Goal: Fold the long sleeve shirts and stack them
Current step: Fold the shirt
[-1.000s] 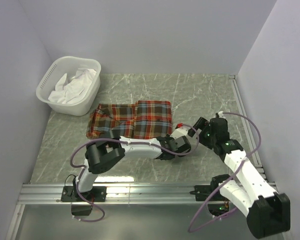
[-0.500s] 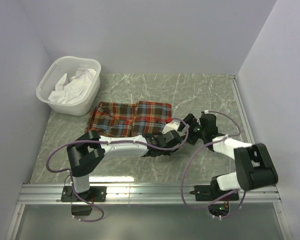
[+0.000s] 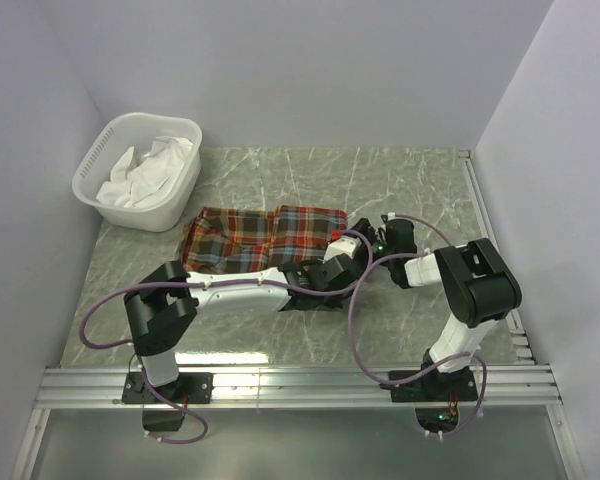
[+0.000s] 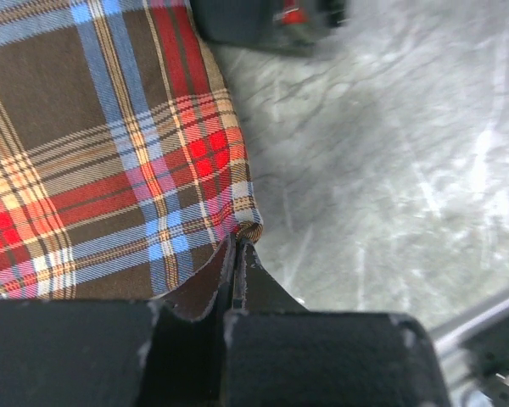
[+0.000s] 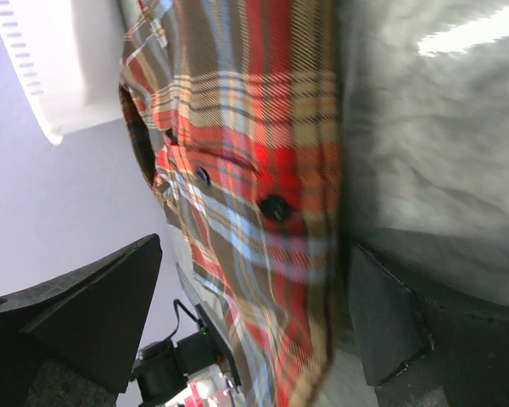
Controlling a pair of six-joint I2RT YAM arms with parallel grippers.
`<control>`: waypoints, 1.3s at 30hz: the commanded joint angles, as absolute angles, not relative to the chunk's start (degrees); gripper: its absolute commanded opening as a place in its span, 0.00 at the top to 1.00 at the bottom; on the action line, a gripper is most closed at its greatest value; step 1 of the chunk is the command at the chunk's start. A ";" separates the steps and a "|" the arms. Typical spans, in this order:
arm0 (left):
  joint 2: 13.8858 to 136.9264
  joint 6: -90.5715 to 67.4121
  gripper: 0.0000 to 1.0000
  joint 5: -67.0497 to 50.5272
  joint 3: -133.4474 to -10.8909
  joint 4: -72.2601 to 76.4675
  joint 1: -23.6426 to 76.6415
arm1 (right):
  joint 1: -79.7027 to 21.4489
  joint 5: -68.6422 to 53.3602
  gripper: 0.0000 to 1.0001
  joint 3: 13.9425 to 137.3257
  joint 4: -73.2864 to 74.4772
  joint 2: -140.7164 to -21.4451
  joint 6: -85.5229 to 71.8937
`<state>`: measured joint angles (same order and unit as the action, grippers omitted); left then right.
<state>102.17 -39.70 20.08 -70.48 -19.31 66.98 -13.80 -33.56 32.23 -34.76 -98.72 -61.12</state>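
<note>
One long sleeve shirt point(image 3: 250, 237), plaid in red, blue and brown, lies partly folded on the marble table point(image 3: 400, 180). My left gripper point(image 3: 332, 268) is at its near right corner. In the left wrist view that gripper point(image 4: 237, 244) is shut, with the shirt's point(image 4: 110, 144) rolled hem pinched at the tips. My right gripper point(image 3: 368, 243) is low at the shirt's right edge. In the right wrist view it point(image 5: 246, 322) stands wide open, with the plaid cloth point(image 5: 254, 170) and a dark button between the spread fingers point(image 5: 93, 314).
A white basket point(image 3: 92, 160) holding white cloth stands at the back left, just beyond the shirt; its wall point(image 5: 59, 59) also shows in the right wrist view. Both grippers are close together at the shirt's right side. Walls enclose the table on three sides.
The right arm swung in from the right and its gripper now sits at the shirt's right edge. The left gripper rose slightly, carrying the shirt's near edge with it.
</note>
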 commanded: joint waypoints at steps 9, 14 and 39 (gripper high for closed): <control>96.68 -41.48 1.00 14.77 -70.14 -14.59 67.06 | -15.38 -33.31 0.25 36.91 -34.63 -106.43 -57.66; 96.51 -41.22 0.95 12.93 -70.75 -14.07 67.06 | -15.47 -33.93 0.56 36.65 -35.43 -106.18 -56.78; 68.12 -48.86 0.18 13.54 -52.85 -20.05 49.06 | -15.20 4.65 1.00 73.90 36.03 -96.06 -5.20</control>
